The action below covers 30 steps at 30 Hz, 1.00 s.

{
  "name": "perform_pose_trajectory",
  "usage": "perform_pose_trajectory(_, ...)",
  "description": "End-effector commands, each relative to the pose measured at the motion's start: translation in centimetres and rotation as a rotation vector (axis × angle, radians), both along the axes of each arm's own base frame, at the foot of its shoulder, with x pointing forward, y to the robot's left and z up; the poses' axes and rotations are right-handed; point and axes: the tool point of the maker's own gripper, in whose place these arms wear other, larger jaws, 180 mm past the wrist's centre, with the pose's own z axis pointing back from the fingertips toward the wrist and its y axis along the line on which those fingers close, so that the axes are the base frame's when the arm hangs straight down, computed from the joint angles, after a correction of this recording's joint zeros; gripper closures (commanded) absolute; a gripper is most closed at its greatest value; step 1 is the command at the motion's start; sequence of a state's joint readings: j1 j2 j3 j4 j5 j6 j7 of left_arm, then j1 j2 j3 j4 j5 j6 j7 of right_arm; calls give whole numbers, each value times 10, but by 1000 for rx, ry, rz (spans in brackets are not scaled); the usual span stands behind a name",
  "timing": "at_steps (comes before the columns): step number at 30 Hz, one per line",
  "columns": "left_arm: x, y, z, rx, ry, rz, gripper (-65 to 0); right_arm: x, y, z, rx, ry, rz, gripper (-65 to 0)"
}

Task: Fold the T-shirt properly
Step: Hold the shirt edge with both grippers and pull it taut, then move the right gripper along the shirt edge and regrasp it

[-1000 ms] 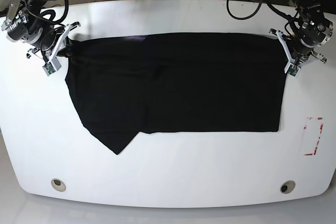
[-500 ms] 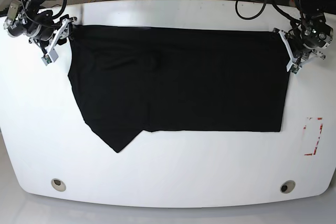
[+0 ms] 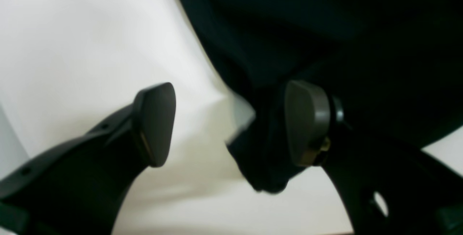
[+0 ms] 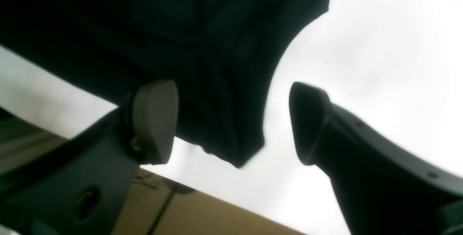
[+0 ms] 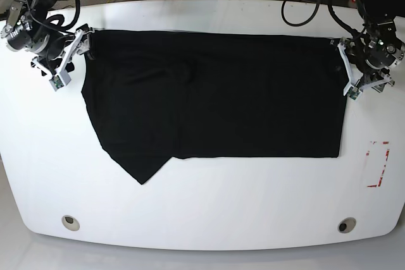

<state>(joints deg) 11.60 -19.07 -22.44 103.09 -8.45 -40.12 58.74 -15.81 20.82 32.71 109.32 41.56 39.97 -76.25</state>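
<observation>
- T-shirt (image 5: 215, 93): lies flat across the upper half of the white tabletop (image 5: 209, 207), one flap pointing to lower left.
- Left tool (image 3: 231, 122): pads apart, released; cloth corner lies against one pad.
- Right tool (image 4: 233, 122): pads apart, released; cloth corner between them.

The T-shirt (image 5: 215, 96) is black and plain on its visible side; it lies flat across the far half of the white table as a wide, folded rectangle; a pointed flap juts toward the near-left; small wrinkles show near its upper left; both top corners look bunched.
</observation>
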Motion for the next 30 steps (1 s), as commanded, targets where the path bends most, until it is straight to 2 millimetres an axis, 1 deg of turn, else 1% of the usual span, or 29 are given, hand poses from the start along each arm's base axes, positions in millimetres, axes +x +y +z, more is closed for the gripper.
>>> perform_pose_trajectory(1,8,2,21,-19,-63,2,-440,16,6,13,21,-66,3,-466)
perform_pose_trajectory(3,10,0,27,-54,-90,8,-440,23,13,13,44,-76,-1,-466)
perform_pose_trajectory(4,11,-1,28,-69,-96,8,-440,24,18,8,64,-67,3,-466)
perform_pose_trajectory(7,11,-3,26,-83,-92,10,-440,35,34,-2,115,-48,27,-466)
perform_pose_trajectory(10,7,-4,14,-101,-61,18,-439,41,46,-18,177,-5,25,-466)
perform_pose_trajectory(13,3,-9,0,-120,-18,8,-439,49,54,-27,234,14,5,-466)
perform_pose_trajectory(16,0,-8,-7,-131,3,19,-439,52,58,-31,259,25,-4,-466)
perform_pose_trajectory(18,-1,-8,-11,-143,8,23,-439,56,59,-30,264,17,-2,-466)
perform_pose_trajectory(21,-2,-6,-19,-168,8,32,-439,56,76,-35,296,31,15,-461)
perform_pose_trajectory(22,-3,-5,-23,-181,11,38,-439,59,80,-35,307,32,19,-442)
perform_pose_trajectory(24,-5,-4,-30,-200,19,50,-439,59,83,-41,325,51,16,-382)
perform_pose_trajectory(25,-6,-4,-32,-206,23,53,-439,57,83,-47,337,71,7,-341)
perform_pose_trajectory(26,-6,-4,-34,-209,25,55,-439,59,83,-50,349,77,0,-285)
perform_pose_trajectory(27,-7,-3,-35,-206,29,57,-439,60,83,-52,357,78,-6,-244)
perform_pose_trajectory(30,-8,1,-38,-173,41,60,-439,62,81,-54,369,70,-20,-144)
